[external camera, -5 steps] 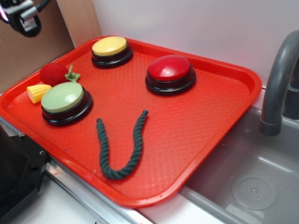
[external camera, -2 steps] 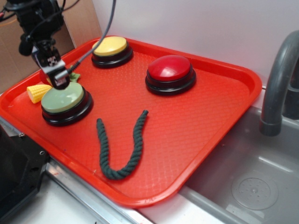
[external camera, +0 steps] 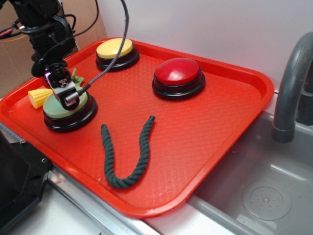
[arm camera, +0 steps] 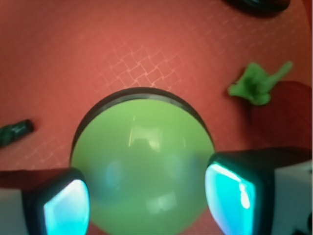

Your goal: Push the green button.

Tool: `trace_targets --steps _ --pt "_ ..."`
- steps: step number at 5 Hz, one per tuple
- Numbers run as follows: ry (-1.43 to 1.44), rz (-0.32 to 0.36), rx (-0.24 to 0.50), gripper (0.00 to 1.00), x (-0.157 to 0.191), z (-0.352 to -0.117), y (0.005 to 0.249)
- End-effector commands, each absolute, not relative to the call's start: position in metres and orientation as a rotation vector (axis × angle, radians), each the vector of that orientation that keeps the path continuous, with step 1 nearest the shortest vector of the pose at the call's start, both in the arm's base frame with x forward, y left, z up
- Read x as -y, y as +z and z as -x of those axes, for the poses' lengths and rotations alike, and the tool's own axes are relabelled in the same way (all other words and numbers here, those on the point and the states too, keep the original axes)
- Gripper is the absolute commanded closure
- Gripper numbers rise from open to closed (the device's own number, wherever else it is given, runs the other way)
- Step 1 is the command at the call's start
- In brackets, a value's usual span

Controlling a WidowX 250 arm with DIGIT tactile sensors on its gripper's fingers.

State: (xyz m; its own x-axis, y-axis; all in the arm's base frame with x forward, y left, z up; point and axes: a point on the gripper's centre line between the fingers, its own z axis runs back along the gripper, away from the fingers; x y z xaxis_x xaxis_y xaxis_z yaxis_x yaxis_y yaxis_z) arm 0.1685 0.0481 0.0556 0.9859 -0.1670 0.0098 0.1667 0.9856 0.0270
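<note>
1. The green button [external camera: 68,108], a smooth pale domed cap on a glossy black round base, sits at the left of the red tray [external camera: 205,127], whose surface is diamond-textured plastic.
2. A twisted dark green rope [external camera: 124,156] lies curled at lower centre; a yellow button [external camera: 114,49] and a red button [external camera: 177,71] stand toward the top.
3. A toy corn [external camera: 39,97] and a toy strawberry [arm camera: 283,110] lie just beside the green button.
4. A grey sink [external camera: 259,191] and faucet [external camera: 291,83] fill the right side.
5. The gripper [external camera: 63,92] has dropped from the cap's upper edge onto the dome; in the wrist view its fingers [arm camera: 232,193] stand apart, straddling the cap.
</note>
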Motion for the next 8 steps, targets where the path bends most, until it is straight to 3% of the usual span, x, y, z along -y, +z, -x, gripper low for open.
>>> trace_targets --steps 1,3,8 --pt "-0.174 -0.042 0.011 0.0 -0.046 -0.177 0.057" --pt "-0.145 -0.064 0.056 0.0 -0.042 -0.184 0.104" --pt "-0.093 -0.063 0.075 0.0 -0.048 -0.185 0.138"
